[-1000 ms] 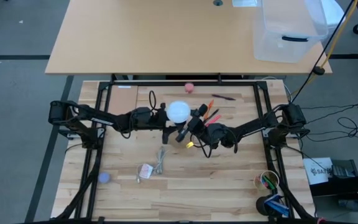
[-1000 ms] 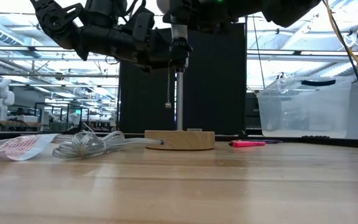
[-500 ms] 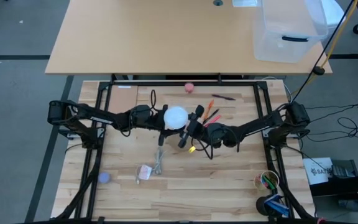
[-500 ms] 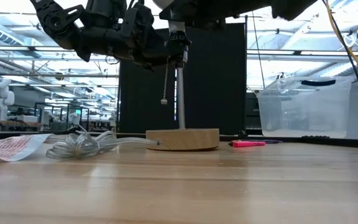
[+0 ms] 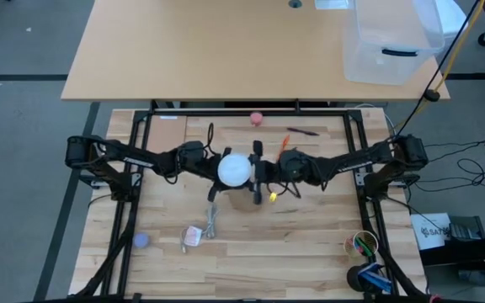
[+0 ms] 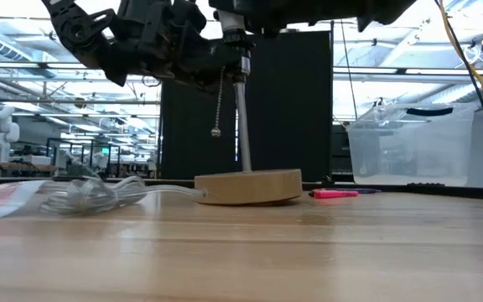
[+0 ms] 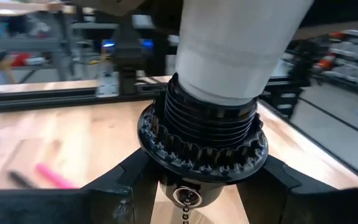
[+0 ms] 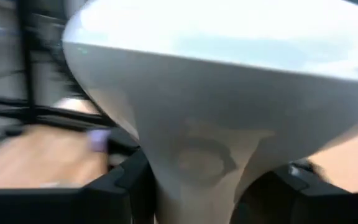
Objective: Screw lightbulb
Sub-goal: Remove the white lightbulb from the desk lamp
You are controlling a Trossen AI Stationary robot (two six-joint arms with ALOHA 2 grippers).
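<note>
Where the two arms meet over the middle of the wooden table (image 5: 310, 244), the right gripper (image 8: 197, 186) has its fingers partway open and pressed against the narrow neck of the lightbulb (image 5: 235, 169), one dark finger on each side, so it grips the bulb just under the globe. The left gripper (image 7: 197, 186) comes in from the opposite side and holds the black ribbed socket (image 7: 202, 140), its fingers spread fairly wide around the socket's collar; the bulb's white neck sits in the top of that socket. Seen from table height, the socket tops a thin metal post (image 6: 243, 126) that leans a little, and the round wooden base (image 6: 250, 186) under it looks tipped (one edge seems raised off the table). A pull chain (image 6: 218, 105) hangs free beside the post. A clear cord (image 6: 99, 191) trails from the base towards a crumpled wrapper (image 5: 194, 235). Farther off lie a pink ball (image 5: 257, 118), a pink marker (image 6: 335, 194), a small purple ball (image 5: 141, 240) and a cup of pens (image 5: 364, 245), all well apart from the grippers
</note>
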